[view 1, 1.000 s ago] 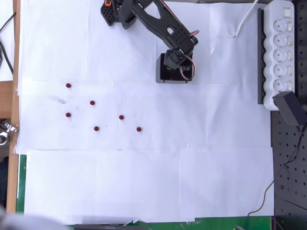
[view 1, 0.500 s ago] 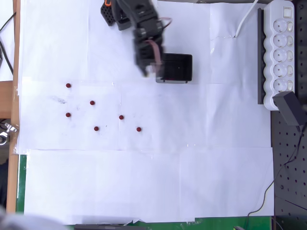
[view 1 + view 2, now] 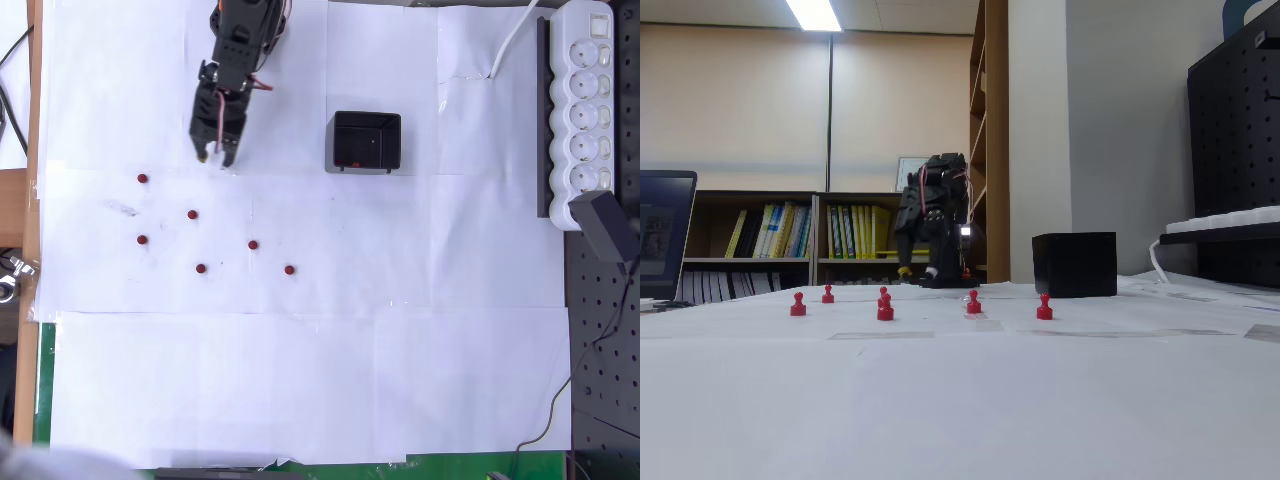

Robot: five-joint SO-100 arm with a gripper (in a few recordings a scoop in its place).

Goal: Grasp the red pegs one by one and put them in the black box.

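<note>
The tool (image 3: 216, 154) is hanging with its fingers a little apart, holding nothing, left of the box (image 3: 366, 142). Six pegs (image 3: 192, 214) are sitting on the white surface (image 3: 300, 380) below it. A red bit is lying inside the box.

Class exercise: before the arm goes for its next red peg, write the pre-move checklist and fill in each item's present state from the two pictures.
1. Claw carries nothing: ok, no peg shows between its tips in the overhead view.
2. Claw wide enough to take a peg: ok, the tips stand wider apart than a peg.
3. Pegs left on the paper: ok, six, the nearest below the claw in the overhead view.
4. Pegs upright and spaced apart: ok in the fixed view, for example.
5. Black box open and unobstructed: ok, the arm is off to its left in the overhead view.
6. Pegs in the box: cannot tell how many, red specks show on its floor.
</note>
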